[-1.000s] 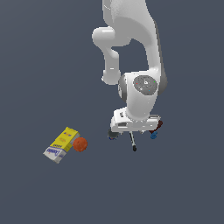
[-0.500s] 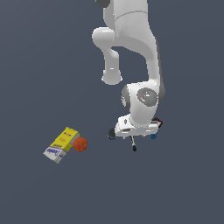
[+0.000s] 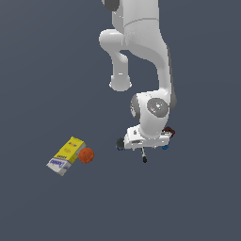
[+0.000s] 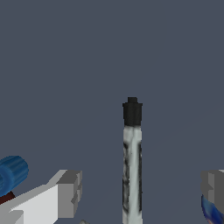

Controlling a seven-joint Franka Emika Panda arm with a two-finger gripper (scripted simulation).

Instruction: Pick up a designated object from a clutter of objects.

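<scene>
The designated object, a thin pale rod (image 3: 143, 154) with a black tip, lies on the floor right under my hand. In the wrist view the rod (image 4: 132, 166) runs lengthwise between my two fingers, black tip pointing away. My gripper (image 3: 142, 148) is open, low over the rod and straddling it; one finger (image 4: 69, 192) and the other (image 4: 213, 188) stand apart from the shaft on each side. My gripper (image 4: 142, 192) holds nothing.
A dark round knob (image 3: 120, 143) sits by the hand on the exterior view's left. A dark red block (image 3: 169, 132) and a tiny blue piece (image 3: 164, 147) are on its right. A yellow-and-white box (image 3: 66, 155) and an orange ball (image 3: 86, 155) lie far left. A blue piece (image 4: 11, 173) shows near one finger.
The arm has bent and the hand has come down closer over the rod. The objects have not moved.
</scene>
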